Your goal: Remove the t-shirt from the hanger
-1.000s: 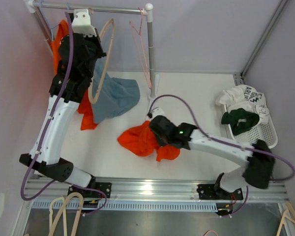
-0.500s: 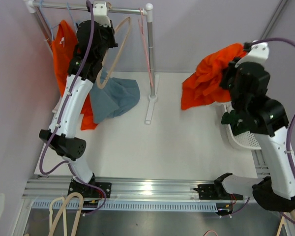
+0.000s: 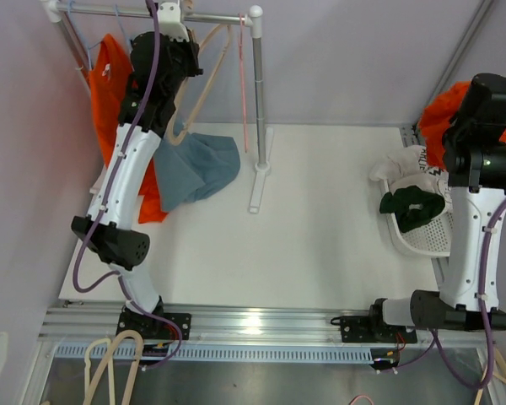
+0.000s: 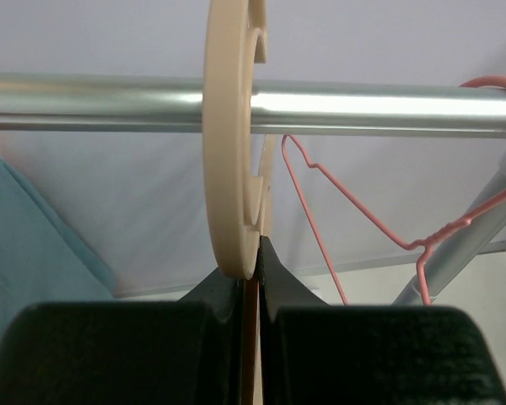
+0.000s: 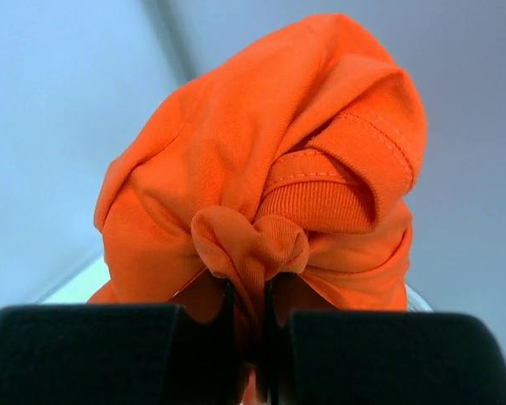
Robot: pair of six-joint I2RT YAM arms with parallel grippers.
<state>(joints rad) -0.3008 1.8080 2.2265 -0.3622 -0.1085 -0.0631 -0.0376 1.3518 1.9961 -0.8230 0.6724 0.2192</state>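
Note:
My right gripper (image 5: 251,295) is shut on a bunched orange t-shirt (image 5: 261,169), held high at the far right. In the top view the shirt (image 3: 440,122) hangs behind the right wrist, above the basket's far end, and the fingers are hidden. My left gripper (image 4: 251,270) is shut on a bare beige wooden hanger (image 4: 228,169), whose hook lies over the metal rail (image 4: 363,105). In the top view that hanger (image 3: 204,63) hangs at the rail just right of my left gripper (image 3: 175,38).
A pink wire hanger (image 4: 354,202) hangs on the rail by the rack pole (image 3: 257,93). Another orange garment (image 3: 105,84) hangs at the rail's left end. A blue t-shirt (image 3: 198,169) hangs from the rail. A white basket (image 3: 455,228) at the right holds white and dark green clothes.
My right arm has lifted the orange t-shirt from the table's middle and swung it up to the far right, over the basket. My left arm has shifted the bare hanger along the rail.

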